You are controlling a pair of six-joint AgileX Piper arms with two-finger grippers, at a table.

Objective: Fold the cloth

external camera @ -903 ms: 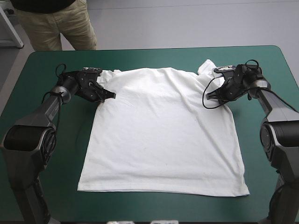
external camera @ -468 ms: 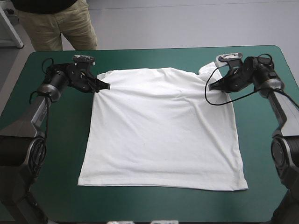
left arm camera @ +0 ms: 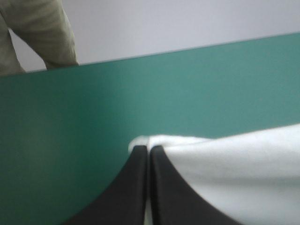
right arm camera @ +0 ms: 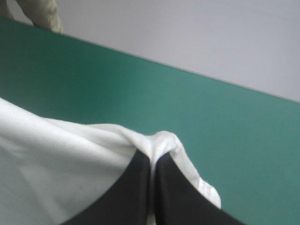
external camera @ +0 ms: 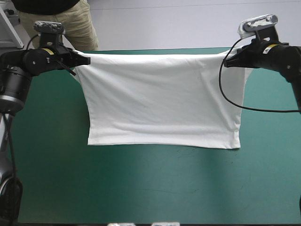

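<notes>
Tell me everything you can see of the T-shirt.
The T-shirt is plain white, of thin soft fabric with faint creases. It hangs as a wide sheet stretched between the left hand and the right hand, each shut on an upper corner near the far edge of the table. Its top edge runs taut and level, and a sleeve droops under the right hand. Whether the straight lower hem touches the table cannot be told.

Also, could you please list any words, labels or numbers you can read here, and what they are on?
No text is readable.
T-shirt: plain white, no print showing.
Yellow mark on the left wrist: too small to read.
Yellow mark on the right wrist: too small to read.
</notes>
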